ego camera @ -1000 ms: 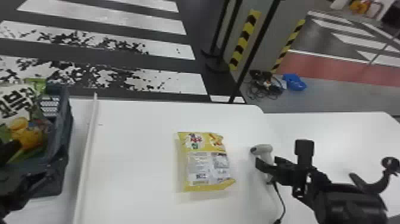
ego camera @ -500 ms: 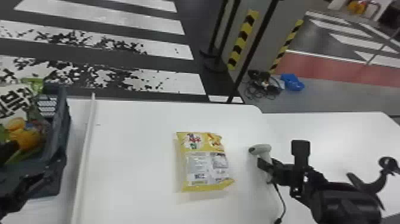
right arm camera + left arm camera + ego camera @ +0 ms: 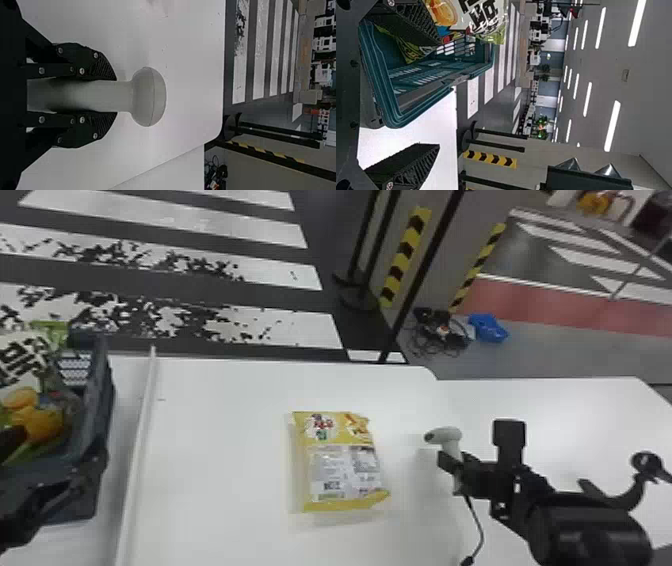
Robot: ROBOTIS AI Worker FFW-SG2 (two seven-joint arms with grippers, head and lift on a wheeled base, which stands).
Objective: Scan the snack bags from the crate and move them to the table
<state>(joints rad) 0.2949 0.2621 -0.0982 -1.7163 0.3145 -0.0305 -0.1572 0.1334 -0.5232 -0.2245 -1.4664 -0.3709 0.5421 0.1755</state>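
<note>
Snack bags (image 3: 30,365), glossy and crinkled, sit in the slotted crate (image 3: 102,380) by the left gripper (image 3: 55,455), jaws apart. Past a straight white strip (image 3: 137,450), a yellow, rectangular bag (image 3: 342,465) lies on the smooth surface (image 3: 225,490). The right gripper (image 3: 452,466) has jaws clamped on a rounded scanner (image 3: 446,434).

Ok so the snack bag (image 3: 345,470) on the bench (image 3: 225,405) is rocking bright yellow w/ a silvery-white panel, plus red & green lettering on a white circle. Bench is showing plain white. Crate (image 3: 102,390) is reading dark slate in the head view, teal in the L wrist view. Bag in the crate (image 3: 22,357) is sporting blk lettering on white w/ orange & green bits. Scanner (image 3: 451,440) is looking lt grey, R end effector (image 3: 453,471) is going all blk. Floor (image 3: 200,287) is flaunting white stripes on dk grey w/ blk speckles, and the tape (image 3: 407,255) is running yellow/blk chevrons.
</note>
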